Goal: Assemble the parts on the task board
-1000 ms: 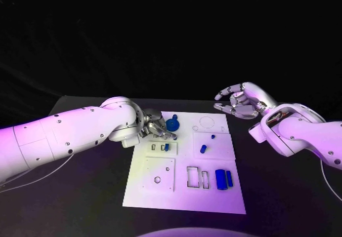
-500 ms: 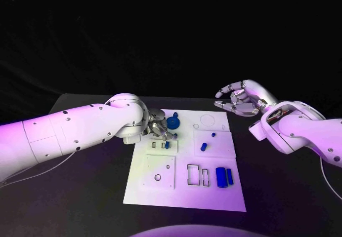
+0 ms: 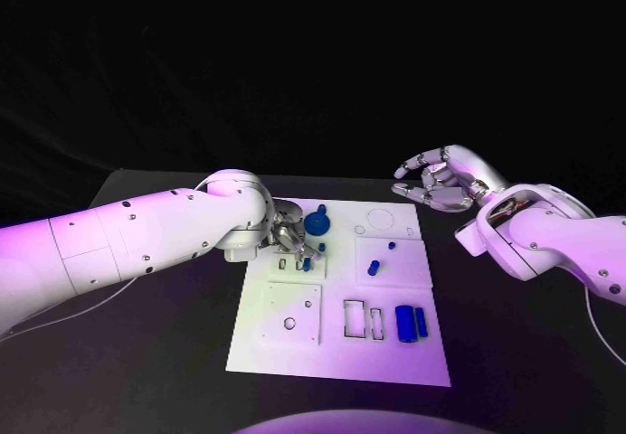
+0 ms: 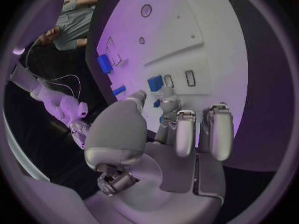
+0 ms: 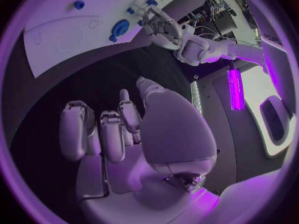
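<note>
The left hand (image 3: pixel 289 237) is being held over the task board's (image 3: pixel 342 362) far left, fingers (image 4: pixel 187 134) curled beside a small blue part (image 3: pixel 306 266); whether it is gripped cannot be told. The right hand (image 3: pixel 440 183) is being held empty, fingers apart, beyond the board's far right corner.

Dim scene, black surroundings, glare on the task board (image 3: pixel 342 362), wrist views fisheye-bent at edges

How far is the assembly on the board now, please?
Early stage, apparently. On the task board, the blue round part looks not yet placed. The left hand works at a small blue part by the slots. The blue blocks lie loose; the right hand holds nothing.
</note>
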Tool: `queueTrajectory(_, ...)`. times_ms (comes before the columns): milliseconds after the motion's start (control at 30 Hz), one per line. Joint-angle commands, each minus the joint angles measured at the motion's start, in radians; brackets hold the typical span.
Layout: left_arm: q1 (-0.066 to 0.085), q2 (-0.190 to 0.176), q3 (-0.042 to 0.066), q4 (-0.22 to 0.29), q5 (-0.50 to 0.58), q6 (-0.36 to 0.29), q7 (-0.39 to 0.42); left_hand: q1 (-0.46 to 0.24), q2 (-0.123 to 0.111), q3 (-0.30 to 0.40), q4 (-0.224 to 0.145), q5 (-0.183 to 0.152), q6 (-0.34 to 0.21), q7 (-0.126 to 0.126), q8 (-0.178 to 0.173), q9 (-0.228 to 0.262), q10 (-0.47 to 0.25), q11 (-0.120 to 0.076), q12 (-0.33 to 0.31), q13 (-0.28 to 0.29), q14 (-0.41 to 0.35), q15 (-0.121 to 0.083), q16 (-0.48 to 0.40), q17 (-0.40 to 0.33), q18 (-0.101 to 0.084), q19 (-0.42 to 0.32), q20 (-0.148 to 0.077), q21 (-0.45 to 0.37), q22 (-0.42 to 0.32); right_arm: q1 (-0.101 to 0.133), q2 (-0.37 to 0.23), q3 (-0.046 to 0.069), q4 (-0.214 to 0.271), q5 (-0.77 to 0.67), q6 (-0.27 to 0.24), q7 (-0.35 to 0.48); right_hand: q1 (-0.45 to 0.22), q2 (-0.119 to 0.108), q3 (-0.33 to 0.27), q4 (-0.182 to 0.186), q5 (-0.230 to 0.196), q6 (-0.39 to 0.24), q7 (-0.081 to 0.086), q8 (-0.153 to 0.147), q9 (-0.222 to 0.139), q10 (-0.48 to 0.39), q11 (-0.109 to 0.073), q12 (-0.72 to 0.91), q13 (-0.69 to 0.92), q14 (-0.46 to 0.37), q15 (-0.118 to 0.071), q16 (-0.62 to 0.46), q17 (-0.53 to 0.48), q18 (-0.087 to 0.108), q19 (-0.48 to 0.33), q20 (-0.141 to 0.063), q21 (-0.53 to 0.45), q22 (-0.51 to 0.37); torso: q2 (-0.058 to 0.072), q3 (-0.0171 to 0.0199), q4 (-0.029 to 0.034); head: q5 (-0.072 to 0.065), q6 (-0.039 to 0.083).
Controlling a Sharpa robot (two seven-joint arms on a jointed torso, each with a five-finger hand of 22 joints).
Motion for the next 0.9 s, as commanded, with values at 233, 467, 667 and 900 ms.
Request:
queueTrajectory(233, 0.002, 0.008, -0.002, 0.000, 0.003, 0.051, -0.006, -0.006, 0.006, -0.007, -0.002, 0.001, 0.000, -0.006, 0.008, 0.005, 0.009, -0.001, 0.007, 0.003, 0.106, -0.008, 0.004, 0.263, -0.008, 0.032, -0.002, 0.008, 0.072, -0.001, 0.006, 0.000, -0.004, -0.007, 0.015, -0.006, -0.008, -0.006, 0.005, 0.004, 0.009, -0.009, 0.000, 0.006, 0.002, 0.001, -0.001, 0.003, -0.001, 0.082, 0.000, -0.004, 0.166, 0.011, -0.002, -0.002, -0.006, 0.110, 0.000, -0.0002, -0.0003, 0.002, -0.003)
queueTrajectory(467, 0.002, 0.010, -0.002, 0.001, 0.006, 0.057, -0.006, 0.021, 0.009, 0.001, -0.004, 0.009, -0.005, -0.007, 0.010, 0.014, 0.007, -0.002, 0.010, 0.006, 0.106, -0.009, 0.004, 0.263, -0.009, 0.034, -0.002, 0.010, 0.077, -0.002, 0.011, -0.001, -0.010, -0.007, 0.017, -0.007, -0.008, -0.006, 0.005, 0.004, 0.010, -0.009, 0.000, 0.006, 0.002, 0.000, -0.001, 0.002, -0.003, 0.081, 0.000, -0.005, 0.165, 0.012, -0.003, -0.002, -0.008, 0.108, 0.000, 0.0000, -0.0005, 0.003, -0.006)
queueTrajectory(667, 0.002, 0.010, -0.002, 0.001, 0.013, 0.059, -0.005, 0.049, 0.018, 0.019, -0.004, 0.012, -0.006, -0.008, 0.012, 0.023, 0.006, -0.003, 0.013, 0.010, 0.106, -0.010, 0.004, 0.263, -0.009, 0.034, -0.003, 0.011, 0.080, -0.003, 0.014, -0.002, -0.014, -0.007, 0.017, -0.008, -0.008, -0.006, 0.005, 0.004, 0.010, -0.009, 0.000, 0.006, 0.002, 0.000, -0.001, 0.002, -0.003, 0.081, 0.000, -0.005, 0.165, 0.012, -0.003, -0.002, -0.008, 0.108, 0.001, 0.0007, -0.0006, 0.004, -0.007)
queueTrajectory(900, 0.002, 0.012, -0.002, 0.000, 0.033, 0.060, -0.005, 0.105, 0.027, 0.071, -0.006, 0.014, -0.011, -0.011, 0.011, 0.035, 0.005, -0.006, 0.017, 0.016, 0.106, -0.012, 0.004, 0.263, -0.010, 0.036, -0.004, 0.014, 0.085, -0.004, 0.015, -0.002, -0.015, -0.007, 0.018, -0.008, -0.008, -0.006, 0.005, 0.004, 0.012, -0.009, 0.000, 0.007, 0.002, -0.001, -0.002, 0.001, -0.004, 0.081, 0.000, -0.006, 0.163, 0.013, -0.005, -0.002, -0.012, 0.106, 0.000, 0.0007, -0.0010, 0.003, -0.009)
